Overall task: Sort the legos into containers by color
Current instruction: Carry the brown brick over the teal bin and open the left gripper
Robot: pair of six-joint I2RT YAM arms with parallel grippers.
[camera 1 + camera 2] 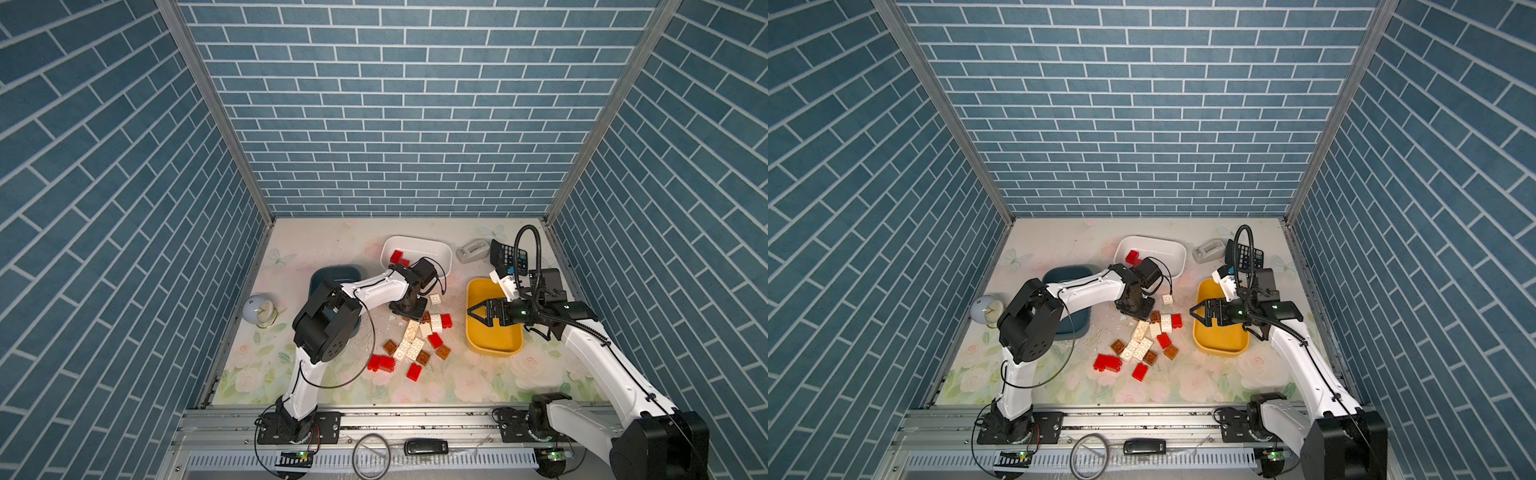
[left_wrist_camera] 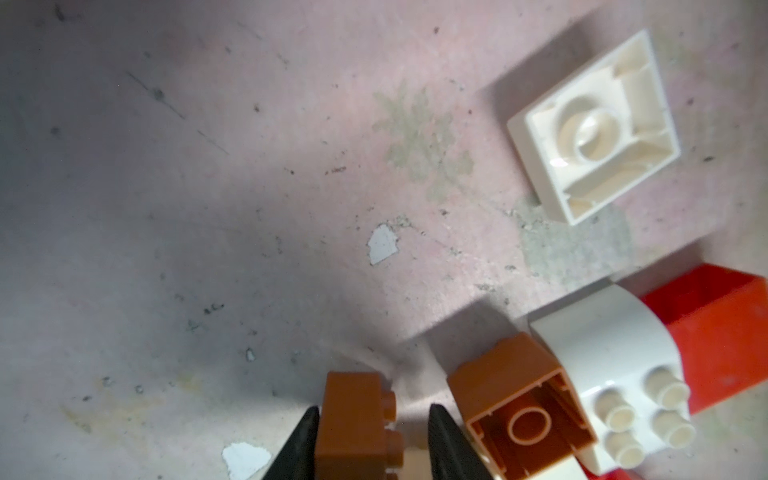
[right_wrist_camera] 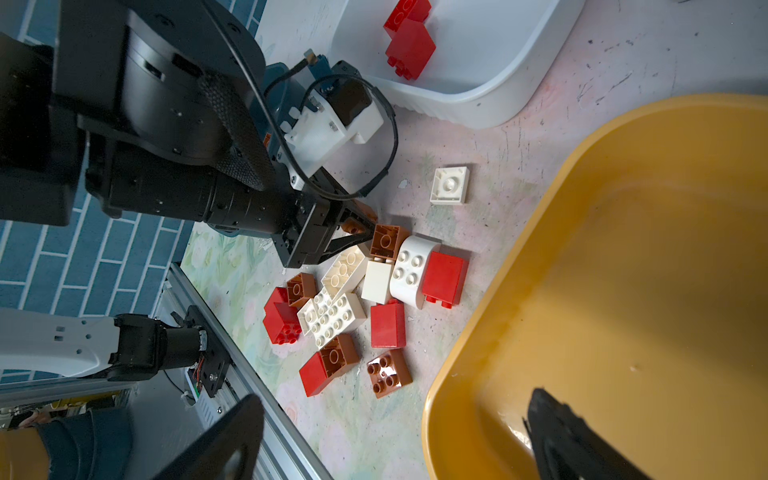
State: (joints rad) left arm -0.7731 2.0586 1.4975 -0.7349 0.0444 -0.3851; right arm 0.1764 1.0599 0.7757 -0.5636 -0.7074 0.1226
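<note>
The dark teal tub (image 1: 332,274) lies to the left of the left fingers (image 2: 299,449), partly hidden by that arm; those fingers point down at the desk (image 1: 332,241) and straddle a brown lego (image 2: 353,419) lying on its side; one finger rests against the face opposite its studs and a thin gap shows at the stud side, so I cannot tell whether it is clamped; just right of them lies a second brown lego (image 2: 519,415), hollow side up, touching a rounded white lego (image 2: 615,365), with a red lego (image 2: 715,332) beyond; an upturned cream lego (image 2: 594,129) lies apart; the pile (image 1: 415,345) spreads in front of them; the white tub (image 1: 432,249), behind them, holds two red legos (image 1: 397,257); the right fingers (image 3: 561,432) gape wide with nothing between them, above the yellow tub (image 1: 494,353).
</note>
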